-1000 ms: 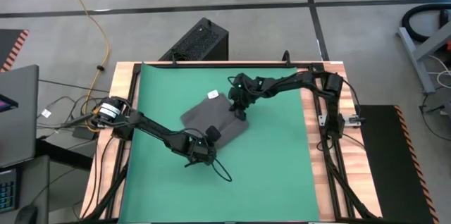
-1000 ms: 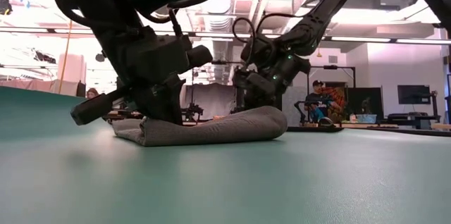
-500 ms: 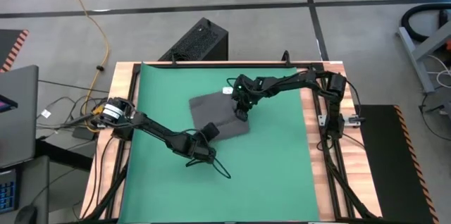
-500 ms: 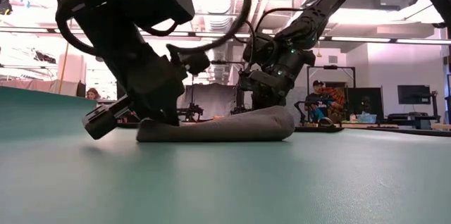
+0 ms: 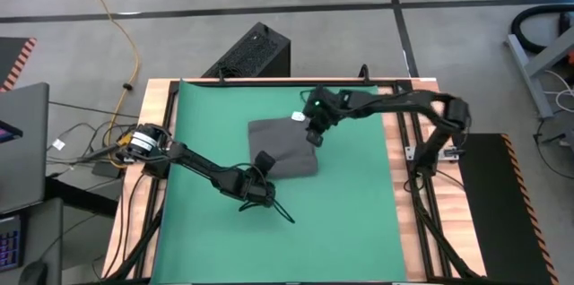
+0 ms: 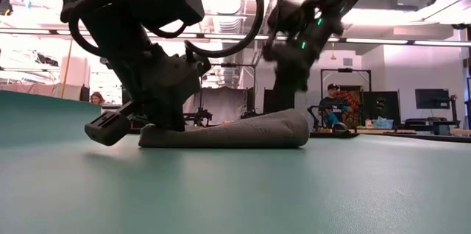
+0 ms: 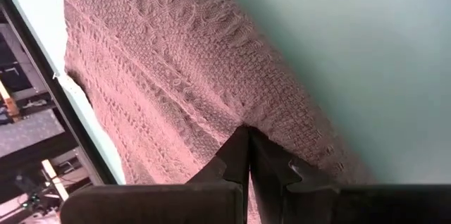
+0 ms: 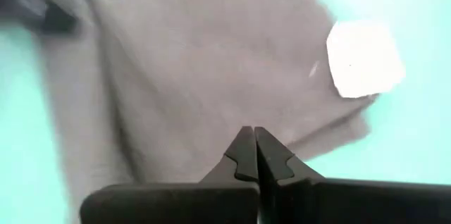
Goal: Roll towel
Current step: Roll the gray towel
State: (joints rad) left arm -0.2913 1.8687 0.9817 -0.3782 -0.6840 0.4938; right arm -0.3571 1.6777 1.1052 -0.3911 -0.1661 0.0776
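The dark grey towel (image 5: 282, 146) lies folded on the green mat (image 5: 350, 213), its thick fold showing in the low view (image 6: 235, 132). Its white tag (image 5: 298, 116) lies at the far edge and also shows in the right wrist view (image 8: 364, 58). My left gripper (image 5: 264, 163) is shut, its tips against the towel's near left part (image 7: 246, 134). My right gripper (image 5: 316, 135) is shut and empty, raised above the towel's far right part (image 8: 248, 139); in the low view it (image 6: 288, 65) hangs blurred above the cloth. My left gripper has its shut fingertips (image 7: 239, 146) against the thick folded edge of the towel (image 7: 211, 104), at the towel's near left end (image 6: 156, 132). It comes slanting down from the table's near left. I see no cloth between the fingers. The towel lies flat on the mat.
The mat covers most of the table, with wooden rails (image 5: 166, 106) along its sides. A black box (image 5: 256, 52) stands on the floor beyond the far edge. A black cable (image 5: 282, 213) on my left arm loops above the mat. People and screens show in the room behind.
The towel has slid toward the table's right and far edges and turned, its tag moving rightward. My right gripper, low at the towel's far right part before, has risen clear of it. My left gripper has barely moved.
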